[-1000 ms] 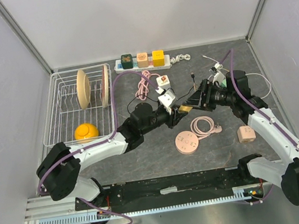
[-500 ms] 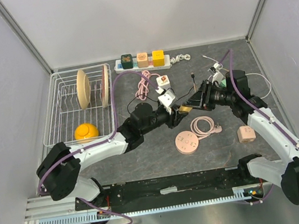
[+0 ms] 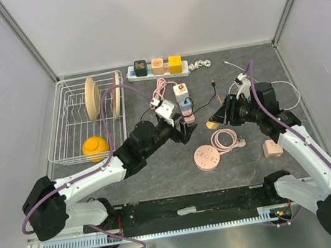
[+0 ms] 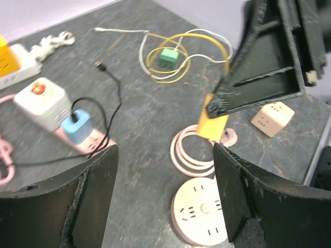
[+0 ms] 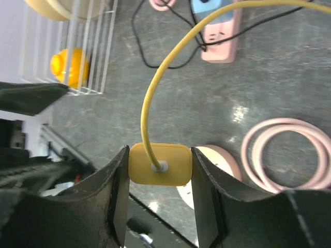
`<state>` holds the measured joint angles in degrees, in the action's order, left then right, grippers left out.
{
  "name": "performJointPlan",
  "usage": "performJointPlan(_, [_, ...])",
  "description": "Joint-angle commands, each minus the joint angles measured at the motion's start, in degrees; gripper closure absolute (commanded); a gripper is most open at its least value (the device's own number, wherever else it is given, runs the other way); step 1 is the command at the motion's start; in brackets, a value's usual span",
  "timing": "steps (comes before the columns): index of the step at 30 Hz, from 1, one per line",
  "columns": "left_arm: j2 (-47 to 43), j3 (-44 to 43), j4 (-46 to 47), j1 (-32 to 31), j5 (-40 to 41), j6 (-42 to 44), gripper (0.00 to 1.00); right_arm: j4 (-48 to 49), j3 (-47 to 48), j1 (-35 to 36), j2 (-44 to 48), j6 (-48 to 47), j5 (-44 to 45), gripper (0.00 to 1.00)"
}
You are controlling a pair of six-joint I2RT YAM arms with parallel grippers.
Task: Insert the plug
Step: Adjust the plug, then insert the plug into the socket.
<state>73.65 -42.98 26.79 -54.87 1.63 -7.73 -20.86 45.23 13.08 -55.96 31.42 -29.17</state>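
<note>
yellow plug point(image 5: 160, 164) grasped in right hand point(image 5: 161, 178) | left hand point(image 4: 164, 199) released, empty, apart from plug

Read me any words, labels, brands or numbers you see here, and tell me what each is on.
No text is readable.
White cube adapter: red-orange mark on top, too blurred.
Cubes on the power strip: marks too small.
Round pink socket: only holes.
Yellow plug: no lettering visible.

The dark table point(image 3: 161, 175) held a wire rack point(image 3: 69, 130) at upper left and a power strip point(image 3: 158, 68) at top centre. A round socket point(image 3: 207, 157) lay mid-frame.
</note>
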Motion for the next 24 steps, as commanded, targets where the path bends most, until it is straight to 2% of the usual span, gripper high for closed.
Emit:
performJointPlan(1, [-5.1, 2.1, -7.9, -0.1, 12.6, -6.9, 0.2, -3.7, 0.1, 3.3, 2.3, -4.5, 11.7, 1.0])
performJointPlan(5, [-8.9, 4.1, -14.0, -0.1, 19.4, -11.2, 0.2, -3.7, -1.9, 8.8, 2.9, -4.0, 22.5, 1.0])
performJointPlan(9, [-10.9, 5.5, -18.1, -0.1, 20.3, -13.4, 0.21, -0.7, -5.2, 16.9, 2.4, -5.6, 28.9, 1.0])
performJointPlan(13, [-12.0, 6.1, -21.8, 0.0, 21.2, -15.9, 0.2, 3.2, -8.1, 21.6, 1.3, -8.5, 33.1, 1.0])
performJointPlan(20, [-13.3, 8.5, -24.4, 0.0, 20.6, -24.1, 0.2, 2.4, -8.8, 27.0, -0.1, -0.7, 45.2, 1.0])
performJointPlan(24, [-12.7, 8.8, -24.5, -0.1, 19.8, -24.7, 0.21, 4.1, -9.7, 33.3, -1.8, -1.2, 49.3, 1.0])
